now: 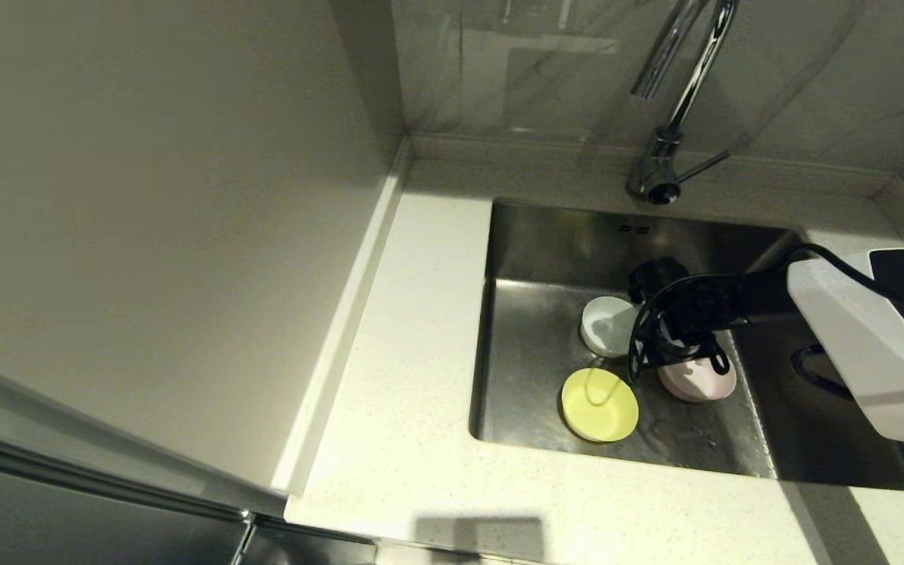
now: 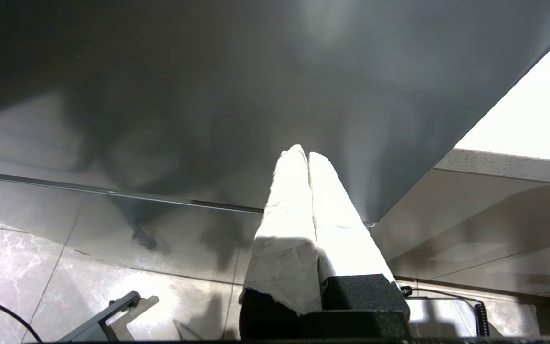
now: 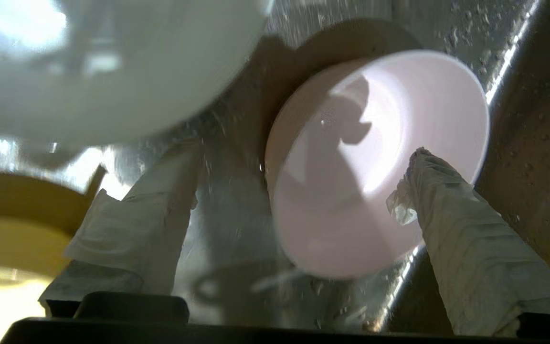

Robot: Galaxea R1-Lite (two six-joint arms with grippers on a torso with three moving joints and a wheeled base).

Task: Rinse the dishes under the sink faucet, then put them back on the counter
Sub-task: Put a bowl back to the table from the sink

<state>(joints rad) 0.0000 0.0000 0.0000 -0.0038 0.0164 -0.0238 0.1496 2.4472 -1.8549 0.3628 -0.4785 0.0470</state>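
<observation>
Three bowls sit inside the sink (image 1: pixel 530 369): white bowl (image 1: pixel 607 326) at the back, yellow bowl (image 1: pixel 599 405) at the front, pale pink bowl (image 1: pixel 699 380) to the right. My right gripper (image 1: pixel 676 345) reaches down into the basin just over the pink bowl. In the right wrist view the gripper (image 3: pixel 302 150) is open; one finger (image 3: pixel 447 200) overlaps the pink bowl (image 3: pixel 375 157), the other stands outside its near wall. The white bowl (image 3: pixel 112 62) and yellow bowl (image 3: pixel 12 224) lie beside it. The left gripper (image 2: pixel 303 154) is shut and empty, parked below counter level.
The chrome faucet (image 1: pixel 683 94) rises behind the sink, its lever pointing right. Off-white counter (image 1: pixel 413 377) runs along the sink's left and front, bounded by a wall on the left. Water drops cover the sink floor (image 3: pixel 237 224). The left wrist view shows floor tiles (image 2: pixel 89 277).
</observation>
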